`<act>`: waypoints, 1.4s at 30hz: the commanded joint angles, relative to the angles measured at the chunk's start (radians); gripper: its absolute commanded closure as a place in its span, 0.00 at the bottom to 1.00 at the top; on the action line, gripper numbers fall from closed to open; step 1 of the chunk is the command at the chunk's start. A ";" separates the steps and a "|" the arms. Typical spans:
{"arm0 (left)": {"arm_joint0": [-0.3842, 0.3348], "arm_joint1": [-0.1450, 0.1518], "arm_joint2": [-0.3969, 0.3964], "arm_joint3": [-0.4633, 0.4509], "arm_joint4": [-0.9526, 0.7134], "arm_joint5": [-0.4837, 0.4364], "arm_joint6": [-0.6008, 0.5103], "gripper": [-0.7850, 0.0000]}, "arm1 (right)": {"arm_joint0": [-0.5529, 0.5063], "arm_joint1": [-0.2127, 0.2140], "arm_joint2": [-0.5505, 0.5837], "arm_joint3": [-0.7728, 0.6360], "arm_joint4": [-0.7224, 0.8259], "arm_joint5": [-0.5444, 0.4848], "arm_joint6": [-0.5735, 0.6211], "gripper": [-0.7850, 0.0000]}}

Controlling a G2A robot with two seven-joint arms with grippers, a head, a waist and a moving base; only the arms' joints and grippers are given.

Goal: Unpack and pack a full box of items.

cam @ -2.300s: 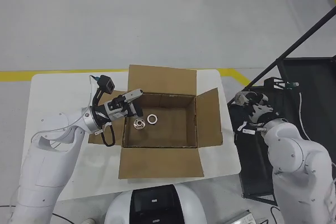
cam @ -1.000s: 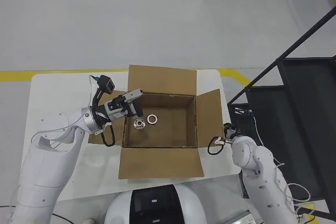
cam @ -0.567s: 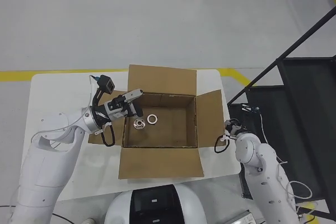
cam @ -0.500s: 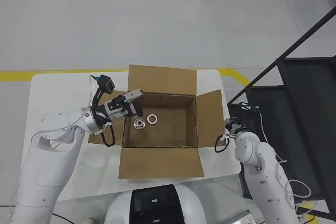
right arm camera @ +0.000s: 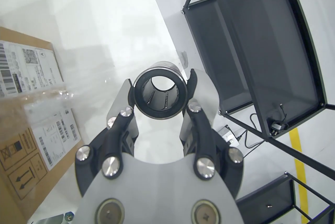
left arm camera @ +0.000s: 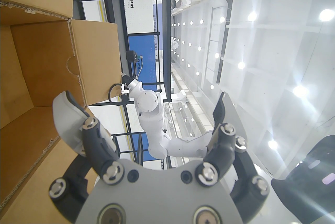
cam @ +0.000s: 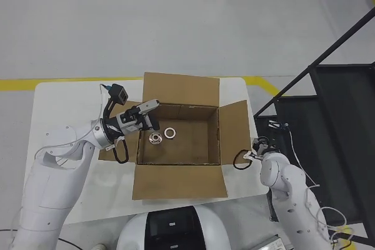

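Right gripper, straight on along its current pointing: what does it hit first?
Probably the bare white table, between the cardboard box and the table edge. The right gripper is shut on a metal bearing, so the bearing would touch first. Height above the table is unclear.

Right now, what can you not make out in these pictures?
Top view: the grey ring and the white ring in the cardboard box are too small to identify.
Top view: the left end effector covers the box corner under it.
Right wrist view: the linear bearing, held by the right end effector, hides its far end.
Right wrist view: the labels on the box flap are blurred by glossy tape and cut by the edge.
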 commanded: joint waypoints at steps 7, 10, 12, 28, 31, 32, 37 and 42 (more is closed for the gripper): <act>0.000 0.000 0.000 0.000 0.000 0.000 0.000 0.00 | -0.023 -0.012 -0.043 0.076 0.073 -0.008 -0.059 1.00; 0.000 0.000 0.000 0.000 0.000 0.000 0.000 0.00 | -0.016 -0.017 -0.055 0.124 0.103 -0.010 -0.094 1.00; 0.000 0.000 0.000 0.000 0.000 0.000 0.000 0.00 | -0.009 -0.020 -0.060 0.153 0.112 -0.007 -0.118 1.00; 0.000 0.000 0.000 0.000 0.000 0.000 0.000 0.00 | 0.035 -0.035 -0.061 0.256 0.185 0.020 -0.205 0.53; 0.000 0.000 0.000 0.000 0.000 0.000 0.000 0.00 | 0.039 -0.036 -0.057 0.263 0.206 0.011 -0.210 0.00; 0.000 0.000 0.000 0.000 0.000 0.000 0.000 0.00 | 0.037 -0.037 -0.052 0.258 0.214 0.008 -0.213 0.00; 0.000 0.000 0.000 0.000 0.000 0.000 0.000 0.00 | -0.006 -0.035 -0.020 0.183 0.218 0.020 -0.231 0.00; 0.000 0.000 0.000 0.000 0.000 0.000 0.000 0.00 | -0.103 -0.032 0.020 0.020 0.189 0.047 -0.246 0.00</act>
